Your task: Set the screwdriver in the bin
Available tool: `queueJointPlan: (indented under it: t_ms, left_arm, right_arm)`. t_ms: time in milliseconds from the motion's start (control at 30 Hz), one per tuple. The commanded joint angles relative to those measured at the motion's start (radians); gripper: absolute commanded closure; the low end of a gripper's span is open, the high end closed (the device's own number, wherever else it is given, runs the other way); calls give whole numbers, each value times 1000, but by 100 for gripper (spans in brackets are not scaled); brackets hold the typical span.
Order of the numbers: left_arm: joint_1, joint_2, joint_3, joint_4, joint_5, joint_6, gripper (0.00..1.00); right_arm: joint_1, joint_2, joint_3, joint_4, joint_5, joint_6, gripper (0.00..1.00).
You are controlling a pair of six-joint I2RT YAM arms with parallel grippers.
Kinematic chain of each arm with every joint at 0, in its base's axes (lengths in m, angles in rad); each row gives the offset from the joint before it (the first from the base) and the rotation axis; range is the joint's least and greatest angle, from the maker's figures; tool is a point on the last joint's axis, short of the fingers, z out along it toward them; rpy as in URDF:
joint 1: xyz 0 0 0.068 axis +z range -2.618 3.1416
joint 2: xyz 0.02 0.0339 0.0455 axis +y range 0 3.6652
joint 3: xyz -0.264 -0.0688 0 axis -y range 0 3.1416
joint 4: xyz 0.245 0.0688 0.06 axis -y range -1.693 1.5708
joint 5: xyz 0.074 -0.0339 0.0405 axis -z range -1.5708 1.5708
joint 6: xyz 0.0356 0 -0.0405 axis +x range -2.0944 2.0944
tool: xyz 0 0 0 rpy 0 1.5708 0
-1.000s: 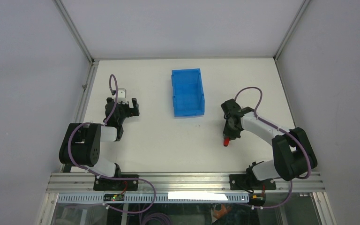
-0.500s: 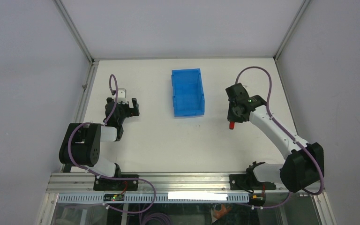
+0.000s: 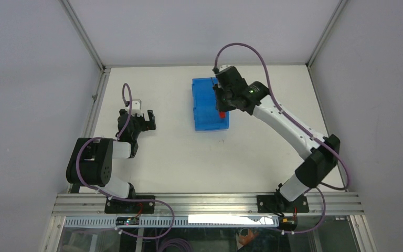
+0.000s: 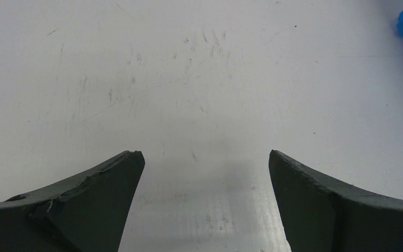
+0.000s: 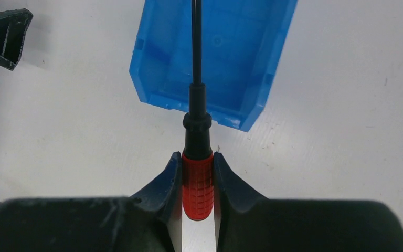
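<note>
While the right gripper pinches the screwdriver by its handle over the bin (left gripper spread, idle), releasing near the rim could tip it outside.

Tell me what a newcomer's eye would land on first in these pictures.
The bright blue bin at the far middle of the white table stands out first. Above its near right corner, the jaws of the right arm pinch the red handle of a small screwdriver, its black shaft reaching over the bin. The jaws of the left arm stand open and empty above the table at the left.
</note>
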Motion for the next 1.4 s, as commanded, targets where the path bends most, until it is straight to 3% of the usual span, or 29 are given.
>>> queueJointPlan:
  t_ms: [0, 300, 700, 833, 967, 1367]
  left_arm:
    - [-6, -22, 5, 27, 8, -16, 1]
    - [-7, -22, 5, 28, 9, -16, 1]
    - [-6, -22, 5, 27, 8, -16, 1]
    - [-7, -23, 5, 27, 9, -16, 1]
    - [-6, -22, 5, 27, 9, -17, 1]
    - [-7, -22, 5, 27, 8, -16, 1]
  right_arm:
    - [14, 156, 143, 35, -24, -57, 98]
    - [8, 414, 216, 145, -46, -302, 97]
    - [-98, 631, 260, 193, -160, -177, 93]
    - [-121, 671, 275, 196, -227, -155, 83]
    - [-124, 671, 289, 202, -243, -151, 80]
    - [-120, 528, 424, 117, -255, -134, 52]
